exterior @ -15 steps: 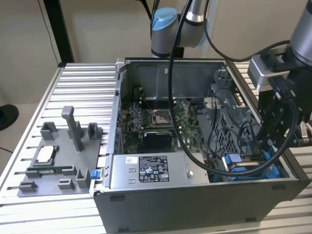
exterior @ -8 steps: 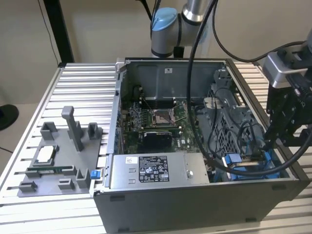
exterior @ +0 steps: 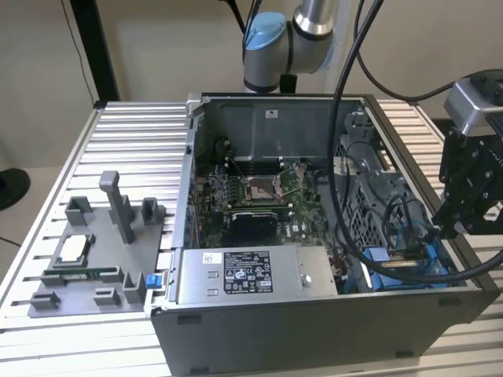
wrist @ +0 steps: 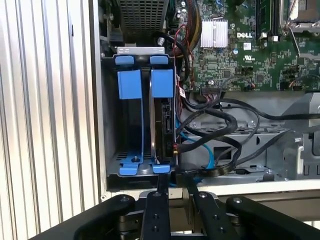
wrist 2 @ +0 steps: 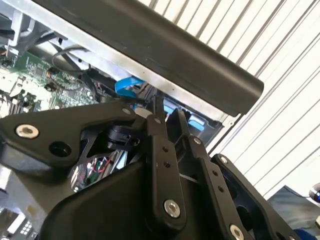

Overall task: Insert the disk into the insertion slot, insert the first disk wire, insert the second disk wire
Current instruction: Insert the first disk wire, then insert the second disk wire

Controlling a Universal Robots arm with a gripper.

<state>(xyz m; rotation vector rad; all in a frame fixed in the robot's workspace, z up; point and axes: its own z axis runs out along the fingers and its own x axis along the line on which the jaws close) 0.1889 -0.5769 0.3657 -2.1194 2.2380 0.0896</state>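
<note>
In the first wrist view the insertion slot [wrist: 107, 125] is a grey metal bay at the corner of the open computer case. The disk [wrist: 164, 120] stands on edge inside it in its blue frame, beside a second blue frame [wrist: 131, 85]. Black wires [wrist: 220, 117] and a thin blue wire [wrist: 207, 152] loop beside the bay, and one red-tipped end [wrist: 175, 147] lies against the disk's edge. My gripper [wrist: 175, 184] hovers at the case wall just off the bay's end. It also appears as the gripper [wrist 2: 167, 116] in the second wrist view and the gripper [exterior: 457, 226] at the exterior view's right.
A grey labelled power-supply box [exterior: 244, 275] lies along the case's near side and the motherboard [exterior: 259, 200] sits in its middle. A grey fixture tray [exterior: 94, 259] with small parts rests on the slatted table [exterior: 134, 133] at the exterior view's left. Thick black cables [exterior: 342, 118] hang over the case.
</note>
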